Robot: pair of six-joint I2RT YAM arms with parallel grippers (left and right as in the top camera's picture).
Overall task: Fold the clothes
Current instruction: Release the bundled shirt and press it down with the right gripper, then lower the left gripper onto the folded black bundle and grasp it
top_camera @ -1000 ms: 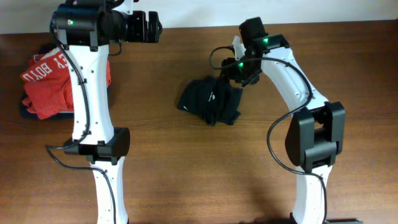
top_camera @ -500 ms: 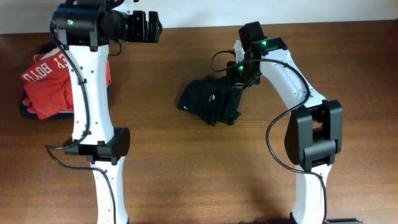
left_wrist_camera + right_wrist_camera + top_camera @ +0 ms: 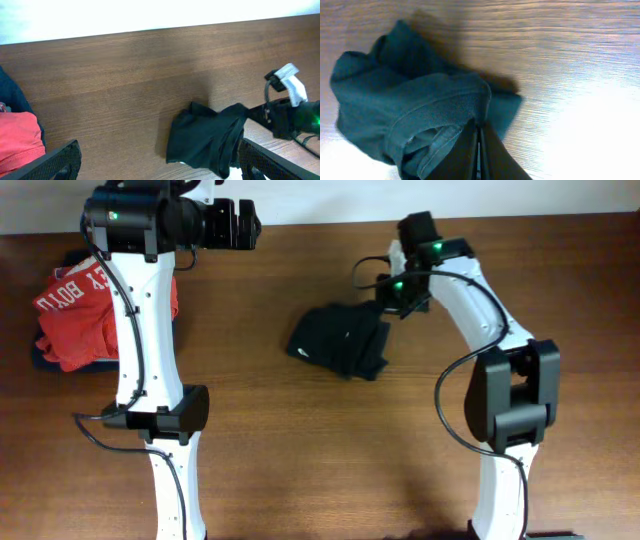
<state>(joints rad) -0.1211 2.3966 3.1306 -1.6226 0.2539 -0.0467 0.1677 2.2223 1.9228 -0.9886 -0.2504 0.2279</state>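
The clothes (image 3: 340,345), a crumpled black garment with a small white tag, lie mid-table; they also show in the left wrist view (image 3: 210,135) and fill the left of the right wrist view (image 3: 410,100). My right gripper (image 3: 388,310) sits at the garment's upper right corner, its fingers pressed together (image 3: 479,127) with a fold of the hem pinched at their tips. My left gripper (image 3: 252,225) hovers high at the table's back edge, left of the clothes, open wide (image 3: 160,146) with nothing between its fingers.
An orange-red shirt with white lettering (image 3: 70,310) lies at the far left on top of a navy garment (image 3: 42,358); both show at the left edge of the left wrist view (image 3: 17,142). Bare wooden table (image 3: 300,460) stretches in front of the clothes.
My right gripper has closed on the garment's upper right edge and shifted slightly right, dragging the clothes a little that way. The left arm has not moved.
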